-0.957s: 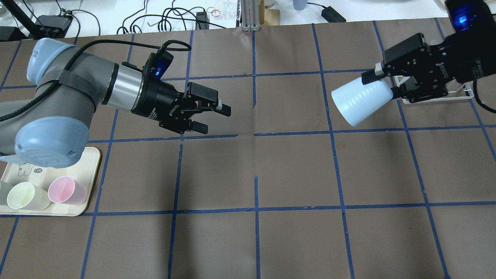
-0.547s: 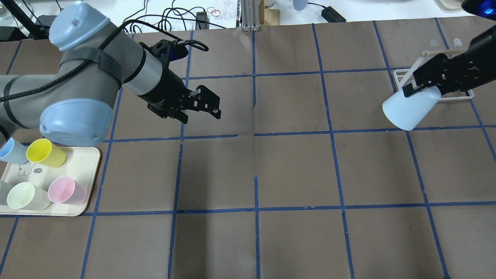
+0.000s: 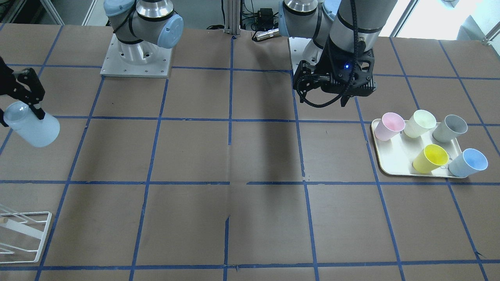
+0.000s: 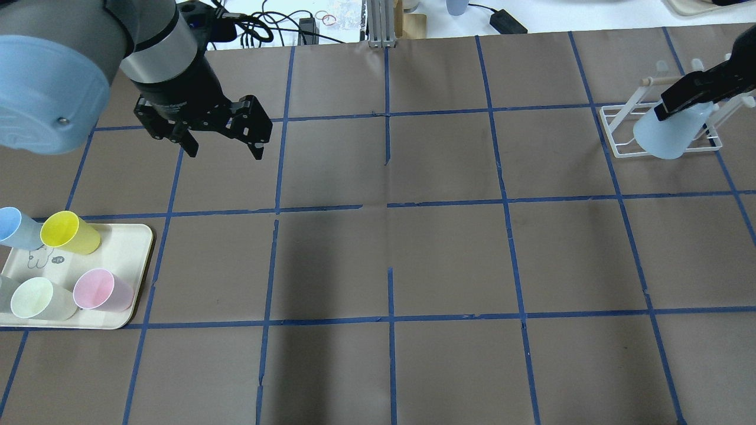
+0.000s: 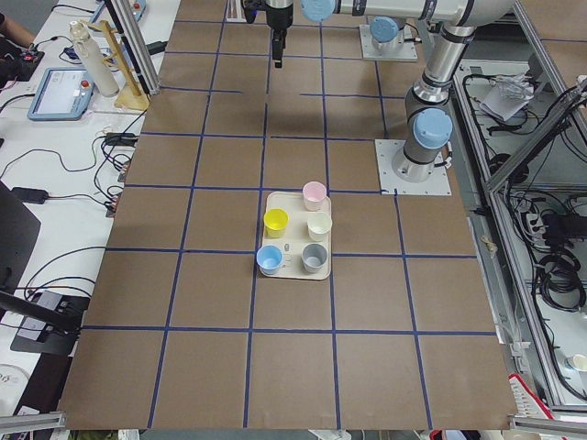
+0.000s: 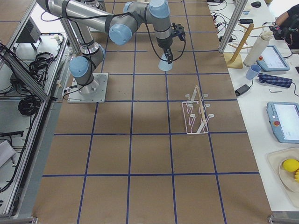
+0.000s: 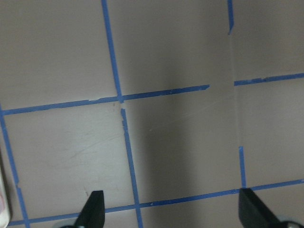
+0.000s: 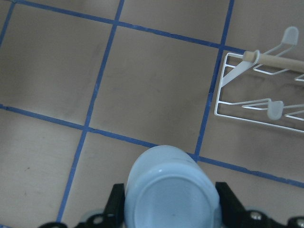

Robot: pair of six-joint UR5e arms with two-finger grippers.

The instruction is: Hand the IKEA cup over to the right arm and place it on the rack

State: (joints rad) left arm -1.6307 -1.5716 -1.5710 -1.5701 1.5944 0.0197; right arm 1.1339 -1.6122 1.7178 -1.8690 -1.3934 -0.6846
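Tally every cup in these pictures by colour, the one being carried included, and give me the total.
Blue: 3, the IKEA cup held in the jaws of the right gripper, the blue cup on the tray and the blue cup on the white side table
Pink cup: 1
Yellow cup: 1
Cream cup: 1
Grey cup: 1
Total: 7 cups

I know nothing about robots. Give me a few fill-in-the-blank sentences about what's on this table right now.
The right end effector is shut on a pale ____ cup.
The left end effector is open and holds ____.
The cream tray carries ____ cups.
The white rack has ____ cups on it.
Missing words: blue; nothing; five; no.
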